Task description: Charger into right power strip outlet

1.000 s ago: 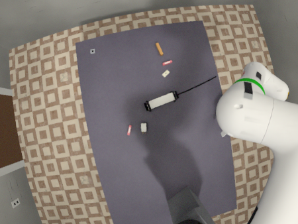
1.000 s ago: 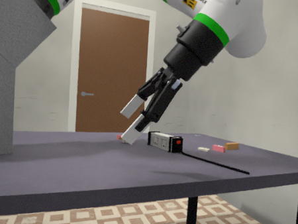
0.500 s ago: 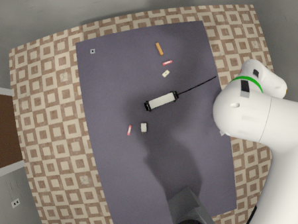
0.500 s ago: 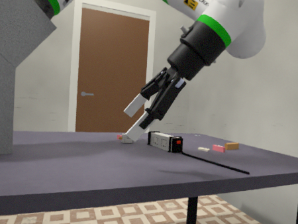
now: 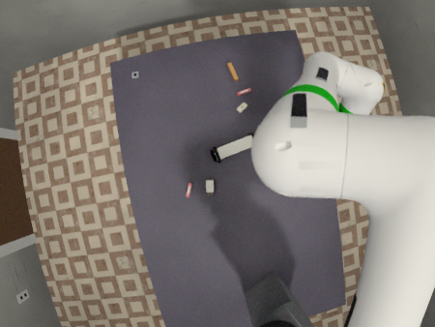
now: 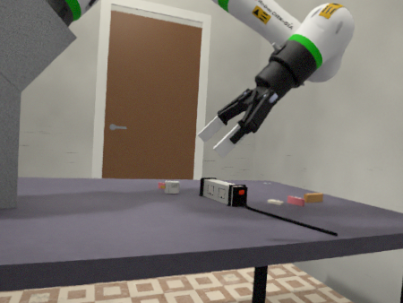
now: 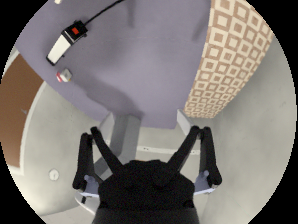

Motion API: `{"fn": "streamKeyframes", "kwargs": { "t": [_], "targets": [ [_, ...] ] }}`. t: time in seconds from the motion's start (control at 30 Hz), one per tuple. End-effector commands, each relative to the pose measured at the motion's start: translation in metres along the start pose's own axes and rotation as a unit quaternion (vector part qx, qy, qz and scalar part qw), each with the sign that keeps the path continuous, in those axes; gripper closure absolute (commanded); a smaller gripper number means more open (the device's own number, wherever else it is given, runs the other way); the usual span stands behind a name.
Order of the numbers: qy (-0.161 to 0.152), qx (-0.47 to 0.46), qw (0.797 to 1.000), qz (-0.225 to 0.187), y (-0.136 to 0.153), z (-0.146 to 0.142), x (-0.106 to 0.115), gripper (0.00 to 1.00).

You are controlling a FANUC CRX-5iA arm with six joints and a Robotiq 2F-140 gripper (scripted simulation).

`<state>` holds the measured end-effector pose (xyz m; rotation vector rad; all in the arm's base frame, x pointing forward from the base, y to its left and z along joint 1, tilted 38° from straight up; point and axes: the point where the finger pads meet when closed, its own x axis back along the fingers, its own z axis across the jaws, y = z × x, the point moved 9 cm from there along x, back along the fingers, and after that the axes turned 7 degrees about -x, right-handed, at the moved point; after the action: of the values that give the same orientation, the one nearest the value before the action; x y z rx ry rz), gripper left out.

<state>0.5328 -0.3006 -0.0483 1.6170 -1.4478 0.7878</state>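
The power strip (image 5: 233, 147) (image 6: 222, 191) (image 7: 61, 44) is a white bar with black ends and a red switch; it lies near the middle of the purple-grey table (image 5: 159, 111) (image 6: 134, 224). In the top view the arm covers its right end. The charger (image 5: 210, 186) (image 6: 172, 186) (image 7: 64, 75) is a small light-grey block lying on the table to the left of the strip, apart from it. My gripper (image 6: 216, 140) is open and empty. It hangs tilted in the air, well above the strip. In the top view the arm hides it.
A small pink piece (image 5: 188, 190) (image 6: 161, 185) lies next to the charger. An orange piece (image 5: 233, 71) (image 6: 313, 197), a pink piece (image 5: 244, 91) (image 6: 295, 200) and a white piece (image 5: 242, 107) (image 6: 275, 202) lie beyond the strip. The strip's black cable (image 6: 291, 220) runs to the table edge.
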Motion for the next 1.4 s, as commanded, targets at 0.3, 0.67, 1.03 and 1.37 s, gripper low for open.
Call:
{"fn": "streamKeyframes", "kwargs": {
  "t": [0.3,0.67,1.03,1.37],
  "targets": [
    [0.131,-0.019,0.991,-0.008,-0.012,-0.187,0.092,0.00],
    [0.211,-0.035,0.976,0.041,0.023,-0.328,0.148,0.00],
    [0.234,-0.086,0.962,0.112,0.084,-0.453,0.191,0.00],
    [0.194,-0.215,0.943,0.165,0.061,-0.456,0.151,0.00]
  ]
}}
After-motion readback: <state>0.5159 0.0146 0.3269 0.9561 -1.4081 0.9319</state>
